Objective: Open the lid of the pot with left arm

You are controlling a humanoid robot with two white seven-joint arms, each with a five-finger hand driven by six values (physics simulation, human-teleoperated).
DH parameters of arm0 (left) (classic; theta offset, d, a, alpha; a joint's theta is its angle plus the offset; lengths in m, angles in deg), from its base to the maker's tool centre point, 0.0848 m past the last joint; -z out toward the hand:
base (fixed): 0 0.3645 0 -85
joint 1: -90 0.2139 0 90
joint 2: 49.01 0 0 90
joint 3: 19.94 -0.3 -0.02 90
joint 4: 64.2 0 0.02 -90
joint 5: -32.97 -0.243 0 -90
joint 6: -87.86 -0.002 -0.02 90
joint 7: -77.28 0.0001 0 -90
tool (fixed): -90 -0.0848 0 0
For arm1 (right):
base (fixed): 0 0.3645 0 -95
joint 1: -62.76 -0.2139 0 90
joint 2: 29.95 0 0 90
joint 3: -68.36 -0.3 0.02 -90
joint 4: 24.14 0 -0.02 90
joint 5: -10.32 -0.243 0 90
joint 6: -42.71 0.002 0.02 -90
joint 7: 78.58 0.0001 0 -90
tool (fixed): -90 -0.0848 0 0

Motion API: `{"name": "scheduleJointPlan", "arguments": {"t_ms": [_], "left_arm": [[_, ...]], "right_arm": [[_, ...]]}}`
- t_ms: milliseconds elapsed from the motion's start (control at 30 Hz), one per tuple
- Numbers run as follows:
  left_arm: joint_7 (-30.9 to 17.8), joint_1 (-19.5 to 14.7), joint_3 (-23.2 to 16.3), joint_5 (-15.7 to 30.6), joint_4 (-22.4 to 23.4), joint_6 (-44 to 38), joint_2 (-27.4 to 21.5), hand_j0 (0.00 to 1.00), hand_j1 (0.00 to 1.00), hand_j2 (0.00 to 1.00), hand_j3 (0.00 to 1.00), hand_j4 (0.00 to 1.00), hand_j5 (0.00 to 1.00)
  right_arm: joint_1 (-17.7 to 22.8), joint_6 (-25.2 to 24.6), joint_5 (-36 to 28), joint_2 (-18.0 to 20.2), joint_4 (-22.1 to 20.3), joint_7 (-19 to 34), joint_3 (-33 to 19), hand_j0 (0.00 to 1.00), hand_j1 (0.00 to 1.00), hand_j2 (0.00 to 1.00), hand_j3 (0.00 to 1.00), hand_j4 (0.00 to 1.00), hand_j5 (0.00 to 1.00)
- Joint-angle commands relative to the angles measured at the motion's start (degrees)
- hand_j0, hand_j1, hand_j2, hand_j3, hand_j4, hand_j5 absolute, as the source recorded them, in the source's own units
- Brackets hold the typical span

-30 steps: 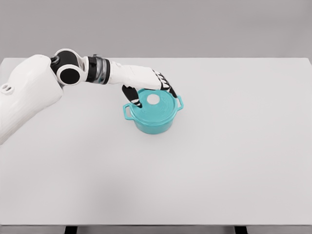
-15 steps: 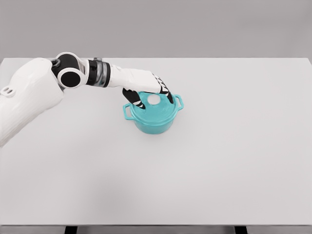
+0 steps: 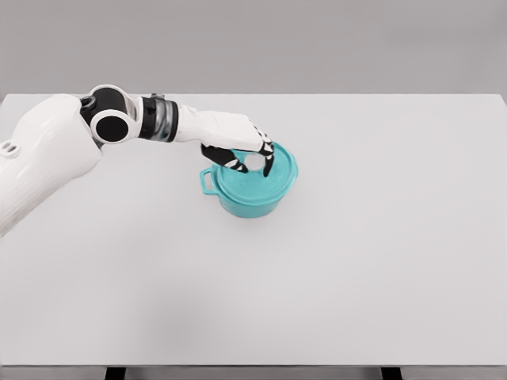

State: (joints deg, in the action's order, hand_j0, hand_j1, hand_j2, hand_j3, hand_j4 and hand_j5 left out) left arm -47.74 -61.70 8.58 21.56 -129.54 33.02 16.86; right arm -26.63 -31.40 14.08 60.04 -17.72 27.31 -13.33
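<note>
My left arm (image 3: 47, 158) is reaching in from the table's left edge, wrist level; my left hand (image 3: 242, 146) is curling its dark fingers (image 3: 268, 165) down, closed around something.

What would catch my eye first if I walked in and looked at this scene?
Probably the teal pot, the only splash of colour, standing a little left of centre on the white table. Next, the big white left arm reaching in from the left, its left hand curled down over the pot's lid at the knob.
</note>
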Motion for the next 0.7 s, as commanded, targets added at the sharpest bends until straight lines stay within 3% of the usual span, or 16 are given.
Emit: {"name": "scheduleJointPlan", "arguments": {"t_ms": [0,367,667], "left_arm": [[0.0,-0.1,0.1,1.4,-2.5,-0.2,-0.9,0.46,0.46,0.46,0.46,0.46,0.46],[0.0,-0.3,1.0,8.0,-14.9,-0.2,-16.1,0.46,0.46,0.46,0.46,0.46,0.46],[0.0,1.4,1.4,8.2,-14.6,-0.2,-29.4,0.46,0.46,0.46,0.46,0.46,0.46]], "right_arm": [[0.0,0.0,0.0,0.0,0.0,0.0,0.0,1.00,1.00,1.00,1.00,1.00,1.00],[0.0,0.0,0.0,0.0,0.0,0.0,0.0,1.00,1.00,1.00,1.00,1.00,1.00],[-0.1,0.0,0.0,0.0,0.0,0.0,0.0,1.00,1.00,1.00,1.00,1.00,1.00]]}}
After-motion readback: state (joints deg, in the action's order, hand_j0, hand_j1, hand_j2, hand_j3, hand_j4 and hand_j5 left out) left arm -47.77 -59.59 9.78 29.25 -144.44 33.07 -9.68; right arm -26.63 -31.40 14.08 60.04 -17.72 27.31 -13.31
